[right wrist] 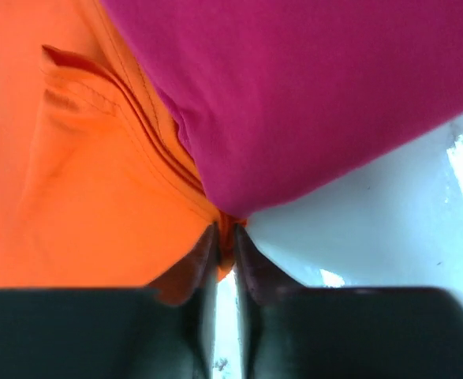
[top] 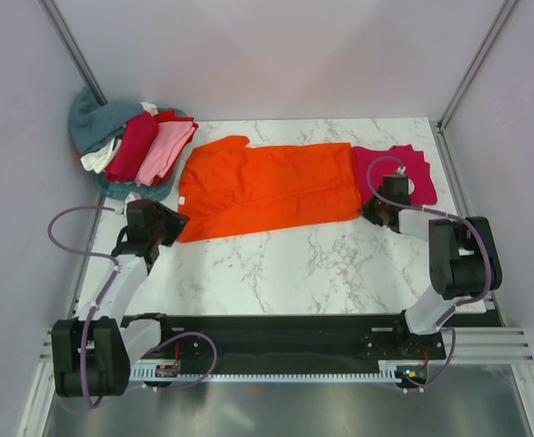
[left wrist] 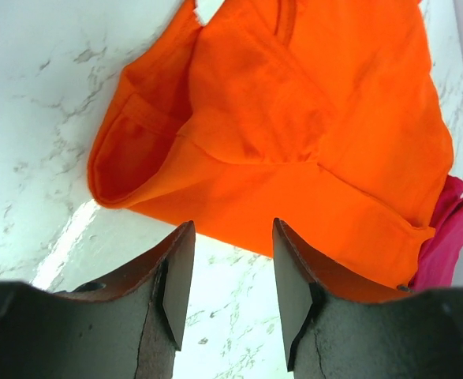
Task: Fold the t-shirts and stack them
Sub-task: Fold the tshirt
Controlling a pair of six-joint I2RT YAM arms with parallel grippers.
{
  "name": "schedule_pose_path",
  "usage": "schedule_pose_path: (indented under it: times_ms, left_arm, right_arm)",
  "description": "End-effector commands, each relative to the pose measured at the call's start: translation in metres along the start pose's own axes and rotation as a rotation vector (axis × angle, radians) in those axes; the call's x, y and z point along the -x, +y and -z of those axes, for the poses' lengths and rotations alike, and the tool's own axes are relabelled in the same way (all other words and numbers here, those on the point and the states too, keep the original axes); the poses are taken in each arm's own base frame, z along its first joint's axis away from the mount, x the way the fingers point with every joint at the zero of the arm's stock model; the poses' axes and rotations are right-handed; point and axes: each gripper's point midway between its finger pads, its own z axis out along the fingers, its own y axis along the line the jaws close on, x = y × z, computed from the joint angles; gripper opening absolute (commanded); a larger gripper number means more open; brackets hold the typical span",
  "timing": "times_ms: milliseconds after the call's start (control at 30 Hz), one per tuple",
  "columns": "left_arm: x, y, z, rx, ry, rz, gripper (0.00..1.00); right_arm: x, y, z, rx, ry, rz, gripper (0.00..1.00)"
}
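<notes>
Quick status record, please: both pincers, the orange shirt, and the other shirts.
orange shirt: laid out across the table, not stacked
left pincer: open, empty, at the orange shirt's edge
right pincer: shut on the orange shirt's corner
crimson-pink shirt: far right, beside that corner
shirt pile: far left corner
</notes>
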Motion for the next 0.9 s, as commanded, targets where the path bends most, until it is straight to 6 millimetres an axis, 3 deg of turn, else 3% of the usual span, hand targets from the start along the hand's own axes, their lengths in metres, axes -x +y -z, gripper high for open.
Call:
schedule_pose_path:
  times_ms: [0, 100, 200, 267, 300, 333, 400, 467, 533, 567, 633, 667, 700, 800, 867]
  left_arm:
    - [0.003, 0.010, 0.001, 0.021, -0.058, 0.056, 0.51]
    - [0.006, 0.014, 0.003, 0.033, -0.089, 0.059, 0.51]
    - [0.013, 0.015, 0.007, 0.038, -0.126, 0.054, 0.51]
    - [0.017, 0.016, 0.009, 0.046, -0.151, 0.051, 0.51]
    - [0.019, 0.017, 0.009, 0.048, -0.159, 0.049, 0.51]
    - [0.020, 0.018, 0.009, 0.055, -0.165, 0.047, 0.51]
    - [0.020, 0.018, 0.008, 0.057, -0.162, 0.042, 0.51]
    - [0.019, 0.017, 0.007, 0.058, -0.151, 0.041, 0.51]
    - [0.017, 0.015, 0.006, 0.052, -0.137, 0.039, 0.50]
    - [0.018, 0.014, 0.006, 0.049, -0.136, 0.037, 0.50]
    - [0.018, 0.011, 0.007, 0.039, -0.132, 0.032, 0.50]
    - [0.018, 0.010, 0.007, 0.032, -0.133, 0.029, 0.50]
    - [0.019, 0.007, 0.009, 0.021, -0.136, 0.023, 0.50]
    - [0.019, -0.003, 0.011, -0.019, -0.117, -0.006, 0.50]
    - [0.021, -0.009, 0.013, -0.039, -0.115, -0.014, 0.50]
  right_arm:
    - [-0.002, -0.006, -0.001, -0.029, -0.024, -0.014, 0.15]
    - [-0.016, -0.007, 0.010, -0.020, -0.009, -0.004, 0.05]
    - [-0.041, -0.004, 0.023, 0.007, 0.044, 0.009, 0.05]
    - [-0.054, -0.014, 0.031, -0.011, 0.069, 0.005, 0.08]
    - [-0.049, -0.011, 0.038, 0.004, 0.043, 0.010, 0.13]
    - [-0.047, -0.013, 0.042, -0.006, 0.034, 0.016, 0.33]
    - [-0.030, -0.008, 0.050, -0.003, -0.030, 0.055, 0.56]
    - [-0.016, -0.002, 0.054, -0.005, -0.069, 0.083, 0.57]
    - [0.003, 0.009, 0.057, -0.015, -0.091, 0.132, 0.56]
    - [0.022, 0.027, 0.059, 0.012, -0.125, 0.144, 0.54]
    - [0.030, 0.035, 0.052, 0.011, -0.121, 0.181, 0.46]
    - [0.046, 0.053, 0.052, 0.039, -0.147, 0.194, 0.42]
    - [0.045, 0.051, 0.039, 0.017, -0.123, 0.202, 0.33]
    - [0.056, 0.066, 0.016, 0.011, -0.090, 0.220, 0.20]
    - [0.069, 0.077, 0.007, 0.008, -0.096, 0.220, 0.17]
